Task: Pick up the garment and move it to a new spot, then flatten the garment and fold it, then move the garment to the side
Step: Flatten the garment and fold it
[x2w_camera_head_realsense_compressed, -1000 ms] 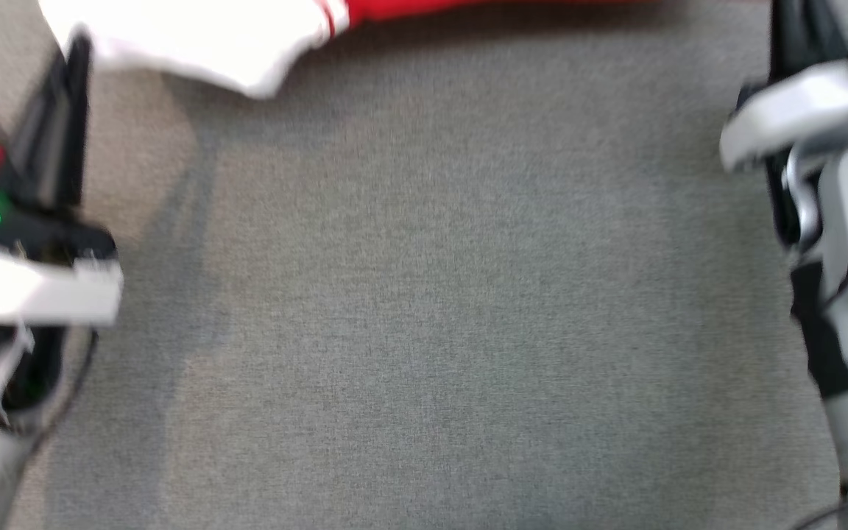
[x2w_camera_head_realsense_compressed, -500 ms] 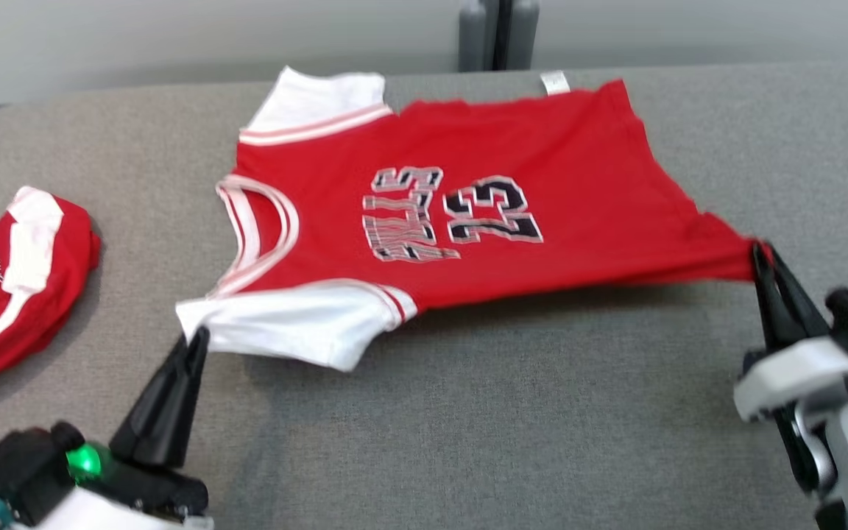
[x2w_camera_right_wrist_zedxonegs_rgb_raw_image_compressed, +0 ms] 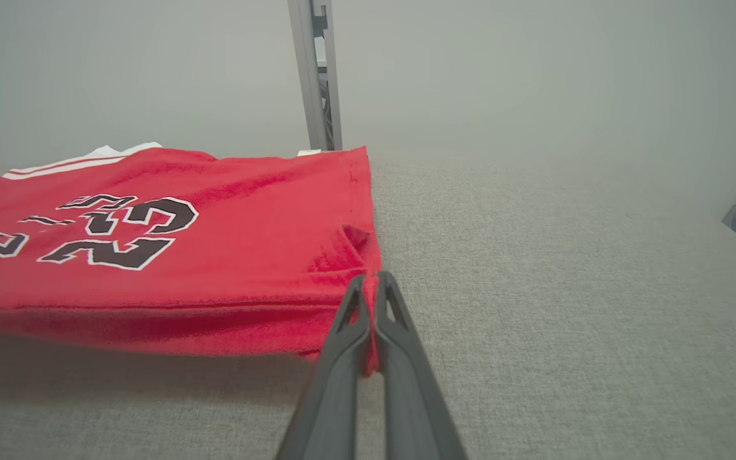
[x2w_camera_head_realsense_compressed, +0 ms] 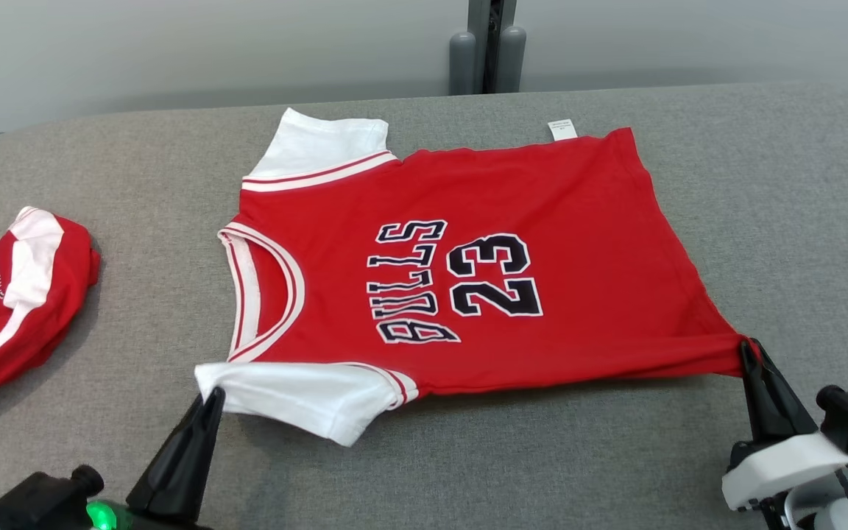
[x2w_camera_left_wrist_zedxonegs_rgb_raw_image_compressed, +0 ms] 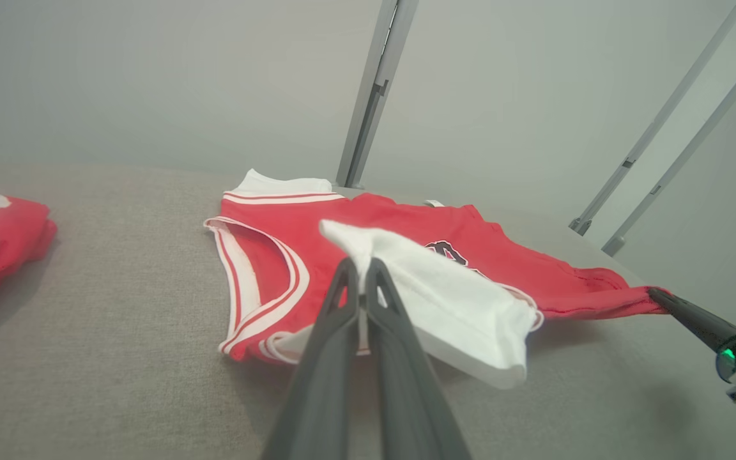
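The garment [x2w_camera_head_realsense_compressed: 483,221] is a red jersey with white sleeves and "BULLS 23" on it, spread across the grey table [x2w_camera_head_realsense_compressed: 542,456]. My left gripper [x2w_camera_head_realsense_compressed: 212,396] is shut on the tip of the near white sleeve [x2w_camera_left_wrist_zedxonegs_rgb_raw_image_compressed: 432,300], which hangs lifted above the cloth surface. My right gripper [x2w_camera_head_realsense_compressed: 748,350] is shut on the near hem corner [x2w_camera_right_wrist_zedxonegs_rgb_raw_image_compressed: 355,255], pulling that edge taut. The near edge of the jersey [x2w_camera_right_wrist_zedxonegs_rgb_raw_image_compressed: 151,332] is raised off the table between the two grips, with a shadow under it. The far sleeve [x2w_camera_head_realsense_compressed: 321,147] lies flat.
A second red-and-white garment [x2w_camera_head_realsense_compressed: 4,302] lies bunched at the table's left edge. A grey post [x2w_camera_head_realsense_compressed: 486,44] stands behind the table against a pale wall. Bare grey cloth runs along the front and right of the table.
The head camera has tilted up from the bare table front to the whole jersey. Since half a second ago the jersey sits lower in view, and both grippers keep their grip.
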You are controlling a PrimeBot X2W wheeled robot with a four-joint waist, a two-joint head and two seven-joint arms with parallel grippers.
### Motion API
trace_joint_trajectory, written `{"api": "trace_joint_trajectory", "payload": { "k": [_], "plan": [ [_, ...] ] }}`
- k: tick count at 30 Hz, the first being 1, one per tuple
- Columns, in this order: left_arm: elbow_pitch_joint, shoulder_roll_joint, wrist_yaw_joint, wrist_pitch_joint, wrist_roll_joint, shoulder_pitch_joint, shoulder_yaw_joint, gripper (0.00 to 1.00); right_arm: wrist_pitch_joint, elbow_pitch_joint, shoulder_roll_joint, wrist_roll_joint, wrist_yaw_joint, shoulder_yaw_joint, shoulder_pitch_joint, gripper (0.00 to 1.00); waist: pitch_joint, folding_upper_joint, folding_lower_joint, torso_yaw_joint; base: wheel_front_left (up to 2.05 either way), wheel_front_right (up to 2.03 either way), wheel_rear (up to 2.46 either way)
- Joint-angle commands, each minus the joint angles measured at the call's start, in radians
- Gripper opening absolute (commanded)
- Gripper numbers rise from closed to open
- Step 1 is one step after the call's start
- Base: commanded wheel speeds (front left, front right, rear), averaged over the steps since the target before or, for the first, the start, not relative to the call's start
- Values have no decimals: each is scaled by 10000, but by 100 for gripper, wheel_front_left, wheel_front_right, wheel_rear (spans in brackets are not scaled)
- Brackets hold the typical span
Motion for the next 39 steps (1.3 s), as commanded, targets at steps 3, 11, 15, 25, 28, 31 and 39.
{"api": "trace_joint_trajectory", "payload": {
  "k": [3,11,15,25,28,31,39],
  "plan": [
    [455,-167,37,110,-58,-774,25,0,-7,511,94,-34,-1,112,-633,0,-33,0,0,-97,0,0,0],
    [2405,-880,-145,-55,-20,-2518,-129,0,-3,2062,457,-271,-1,251,-2191,0,27,0,0,-134,0,0,0],
    [3608,-1066,-318,-143,152,-3322,-240,0,-11,2982,400,-869,-1,463,-3087,0,161,0,0,-112,0,0,0],
    [5905,-1183,-1080,-286,863,-5166,-856,0,-12,4715,420,-2531,-1,521,-4935,0,731,0,0,3,0,0,0],
    [6681,-1235,-1379,-186,1038,-5755,-1222,0,-15,5261,502,-2910,-1,337,-5312,0,940,0,0,60,0,0,0],
    [7376,-1396,-1547,-253,1106,-6317,-1452,0,-14,5690,549,-3210,-1,73,-5630,0,1146,0,0,101,0,0,0],
    [9154,-1564,-1713,-452,1271,-7327,-1824,61,-15,6115,833,-3706,-1,-455,-5946,9,1353,0,0,36,0,0,0]
  ]
}}
